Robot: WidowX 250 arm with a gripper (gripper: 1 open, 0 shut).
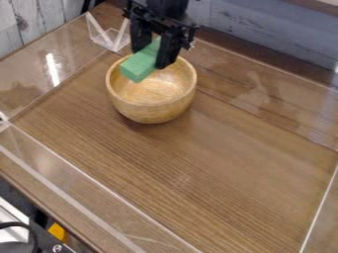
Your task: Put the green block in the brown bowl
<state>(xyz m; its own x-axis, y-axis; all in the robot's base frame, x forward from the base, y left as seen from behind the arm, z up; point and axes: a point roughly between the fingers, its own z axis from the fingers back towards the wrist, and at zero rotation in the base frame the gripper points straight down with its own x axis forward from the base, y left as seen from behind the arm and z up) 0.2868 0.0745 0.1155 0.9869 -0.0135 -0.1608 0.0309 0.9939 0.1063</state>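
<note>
One green block (pixel 140 64) hangs clenched in the black gripper (pixel 148 57), tilted above the far-left rim of the brown bowl (pixel 152 89). Released here, it could strike that rim and tumble onto the wooden table (pixel 224 168).

brown bowl (pixel 152 89): wood, grain, smooth | green block (pixel 141 64): matt | table (pixel 211 148): wood-look, glossy | stand (pixel 110 32): clear plastic
</note>
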